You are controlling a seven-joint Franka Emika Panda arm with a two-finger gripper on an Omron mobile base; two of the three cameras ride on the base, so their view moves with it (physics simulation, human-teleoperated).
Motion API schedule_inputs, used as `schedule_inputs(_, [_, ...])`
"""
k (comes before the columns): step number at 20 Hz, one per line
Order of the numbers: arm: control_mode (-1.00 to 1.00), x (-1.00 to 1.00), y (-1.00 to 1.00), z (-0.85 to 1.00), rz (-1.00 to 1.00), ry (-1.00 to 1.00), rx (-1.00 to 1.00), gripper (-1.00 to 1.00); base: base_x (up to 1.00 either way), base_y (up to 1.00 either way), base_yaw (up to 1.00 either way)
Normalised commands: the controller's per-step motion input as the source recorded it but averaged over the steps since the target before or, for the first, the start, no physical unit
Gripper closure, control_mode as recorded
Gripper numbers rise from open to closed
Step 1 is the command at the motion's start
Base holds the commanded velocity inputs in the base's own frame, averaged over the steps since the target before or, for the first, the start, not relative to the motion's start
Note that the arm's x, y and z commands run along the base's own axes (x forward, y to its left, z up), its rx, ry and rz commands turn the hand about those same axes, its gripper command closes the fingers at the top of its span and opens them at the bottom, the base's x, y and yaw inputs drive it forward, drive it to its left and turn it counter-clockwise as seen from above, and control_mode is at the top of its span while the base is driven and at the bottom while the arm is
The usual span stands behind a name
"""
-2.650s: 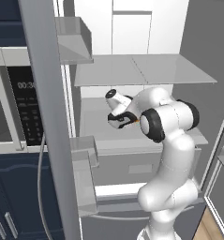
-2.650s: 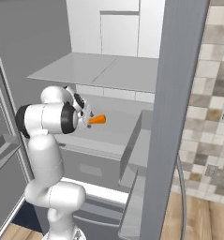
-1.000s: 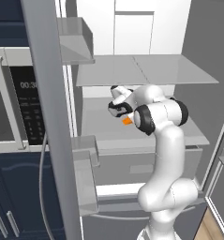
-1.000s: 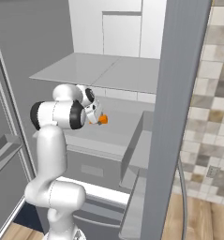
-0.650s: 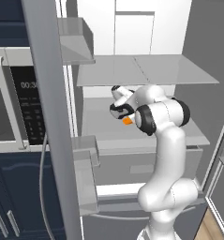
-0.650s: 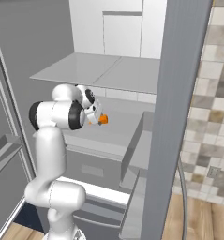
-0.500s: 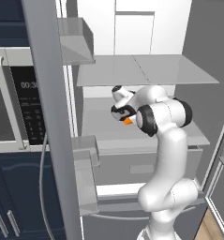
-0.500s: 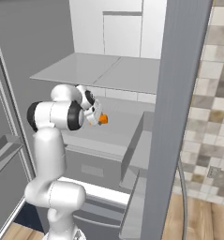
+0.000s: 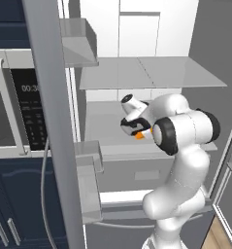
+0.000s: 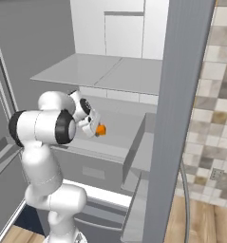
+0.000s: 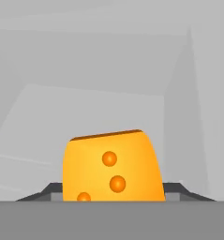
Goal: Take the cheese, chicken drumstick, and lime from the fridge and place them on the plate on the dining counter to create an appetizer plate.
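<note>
One cheese (image 11: 111, 168) between pincer (image 11: 112, 193) fingers

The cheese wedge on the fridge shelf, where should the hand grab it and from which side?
Grip the cheese across its two flat side faces, coming straight at the broad holed face as the hand view looks now. The wedge sits upright between the hand's two tips, its sides roughly parallel, which should give the pads even contact. They already press on it.

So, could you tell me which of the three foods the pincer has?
The cheese: an orange wedge with round spots, clamped in the pincer; neither drumstick nor lime.
</note>
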Motion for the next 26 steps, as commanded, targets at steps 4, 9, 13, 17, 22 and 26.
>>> schedule_inputs(4, [-1.0, -1.0, -0.01, 0.68, 0.08, 0.01, 0.01, 1.0, 0.0, 0.0, 0.0])
schedule_inputs(9, [-1.0, -0.99, -0.01, 0.84, 0.12, 0.12, 0.05, 1.0, 0.0, 0.0, 0.0])
schedule_inputs(13, [-1.0, -1.0, 0.0, 0.29, 0.24, 0.09, 0.02, 1.0, 0.0, 0.0, 0.0])
schedule_inputs(17, [-1.0, -0.76, 0.0, 0.0, 0.29, 0.01, 0.0, 1.0, 0.0, 0.0, 0.0])
schedule_inputs(22, [-1.0, -0.78, -0.1, 0.17, 0.28, 0.0, 0.0, 1.0, 0.0, 0.0, 0.0])
schedule_inputs(26, [-1.0, -0.74, -0.05, 0.2, 0.26, 0.0, 0.0, 1.0, 0.0, 0.0, 0.0])
